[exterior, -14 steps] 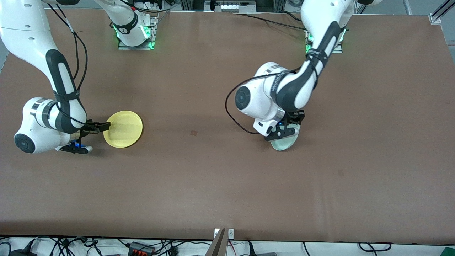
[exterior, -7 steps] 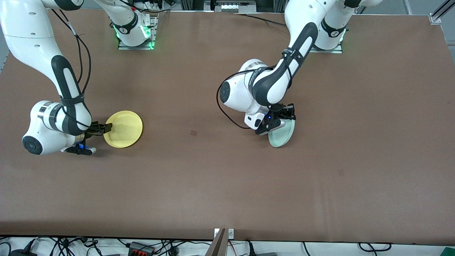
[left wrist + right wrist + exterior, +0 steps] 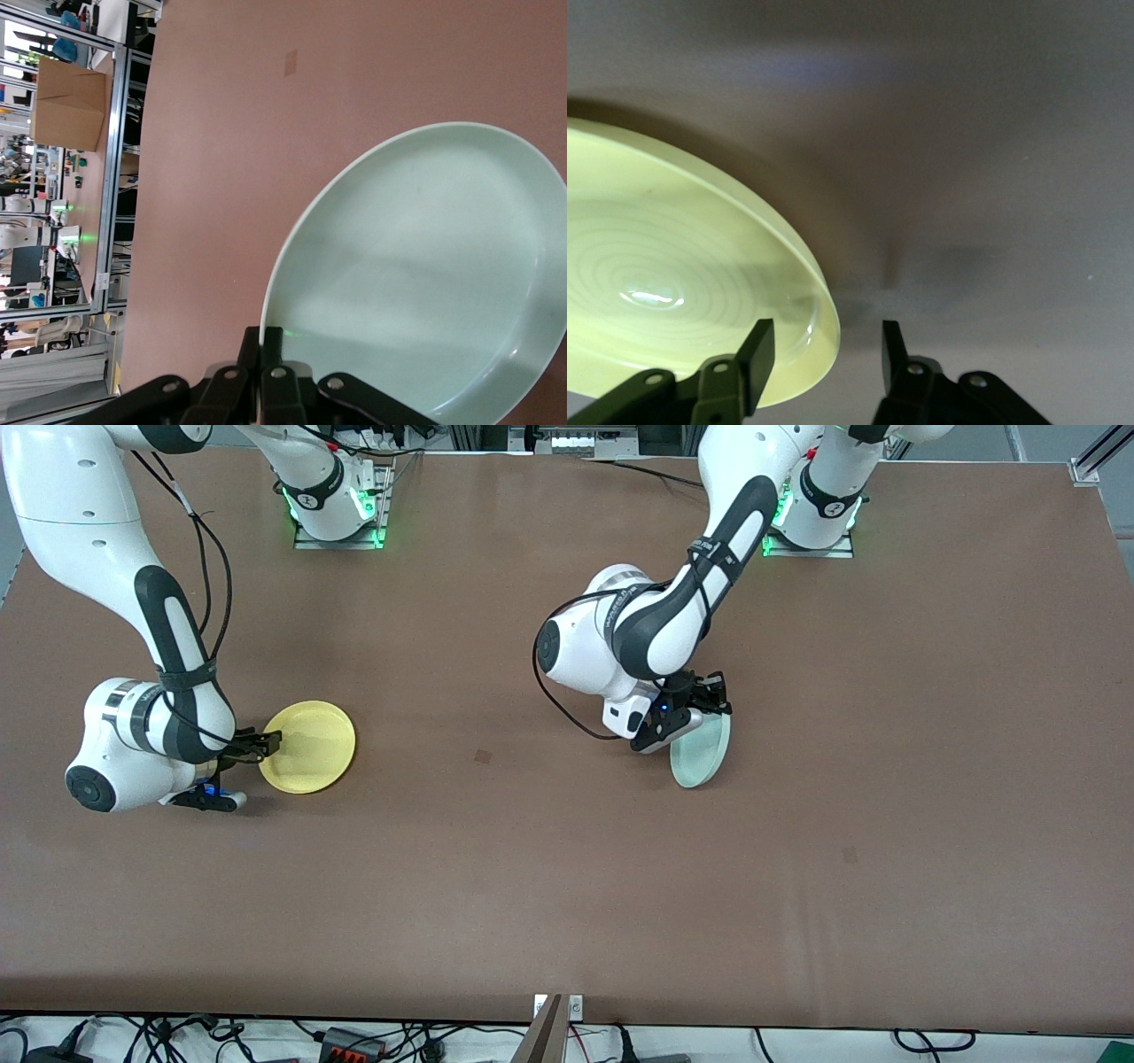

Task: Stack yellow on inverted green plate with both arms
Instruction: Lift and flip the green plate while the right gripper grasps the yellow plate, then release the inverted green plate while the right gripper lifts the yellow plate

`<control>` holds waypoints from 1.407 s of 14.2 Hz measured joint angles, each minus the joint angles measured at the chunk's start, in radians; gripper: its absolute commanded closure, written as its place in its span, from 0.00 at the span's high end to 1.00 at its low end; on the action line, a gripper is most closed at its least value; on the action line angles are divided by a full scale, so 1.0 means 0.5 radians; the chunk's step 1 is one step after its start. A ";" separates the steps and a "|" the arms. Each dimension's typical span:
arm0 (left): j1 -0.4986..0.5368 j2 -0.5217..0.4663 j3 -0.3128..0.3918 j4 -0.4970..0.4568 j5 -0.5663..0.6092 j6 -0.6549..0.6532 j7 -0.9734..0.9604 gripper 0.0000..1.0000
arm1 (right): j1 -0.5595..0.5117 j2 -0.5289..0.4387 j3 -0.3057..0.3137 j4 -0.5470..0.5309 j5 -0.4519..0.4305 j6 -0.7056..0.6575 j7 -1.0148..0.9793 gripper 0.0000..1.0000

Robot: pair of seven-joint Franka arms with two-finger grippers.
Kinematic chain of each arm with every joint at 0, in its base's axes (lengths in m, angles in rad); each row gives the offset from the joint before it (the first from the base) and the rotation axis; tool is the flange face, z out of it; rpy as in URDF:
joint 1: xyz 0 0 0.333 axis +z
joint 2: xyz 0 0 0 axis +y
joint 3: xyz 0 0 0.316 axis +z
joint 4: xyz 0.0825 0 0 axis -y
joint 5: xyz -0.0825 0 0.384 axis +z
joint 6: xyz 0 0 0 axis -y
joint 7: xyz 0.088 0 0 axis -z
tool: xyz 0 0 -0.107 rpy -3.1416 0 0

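The yellow plate (image 3: pixel 310 747) lies flat, open side up, toward the right arm's end of the table. My right gripper (image 3: pixel 266 741) is low at its rim, open, with one finger over the inside and the other outside the edge (image 3: pixel 826 350); the yellow plate's rim (image 3: pixel 819 328) sits between them untouched. The green plate (image 3: pixel 702 753) is tipped steeply up on edge near the table's middle. My left gripper (image 3: pixel 709 701) is shut on its upper rim. In the left wrist view the green plate's hollow side (image 3: pixel 425 274) faces the camera, with the left gripper (image 3: pixel 273 341) pinching its edge.
A small dark square mark (image 3: pixel 483 756) lies on the brown table (image 3: pixel 567 886) between the two plates. A metal bracket (image 3: pixel 556 1012) stands at the table edge nearest the front camera. Both arm bases (image 3: pixel 337 509) line the edge farthest from the front camera.
The left arm has swung toward the right arm's end and turned the already tipped green plate a little. The right gripper has slid over the yellow plate's rim, its jaws narrowing.
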 measured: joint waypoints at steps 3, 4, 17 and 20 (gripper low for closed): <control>-0.023 0.010 0.000 0.011 0.000 0.014 -0.037 0.94 | 0.000 0.003 0.000 0.000 0.000 0.000 0.000 0.13; -0.025 0.020 -0.001 0.025 -0.006 0.033 -0.039 0.96 | -0.001 0.003 0.000 0.000 0.000 0.000 0.000 0.06; -0.097 0.090 -0.049 0.126 -0.567 0.953 -0.055 0.96 | -0.004 -0.126 -0.006 0.244 0.016 -0.396 0.001 0.00; -0.098 0.102 -0.064 0.127 -0.661 1.125 -0.057 0.97 | 0.002 -0.179 -0.005 0.460 0.015 -0.610 0.001 0.00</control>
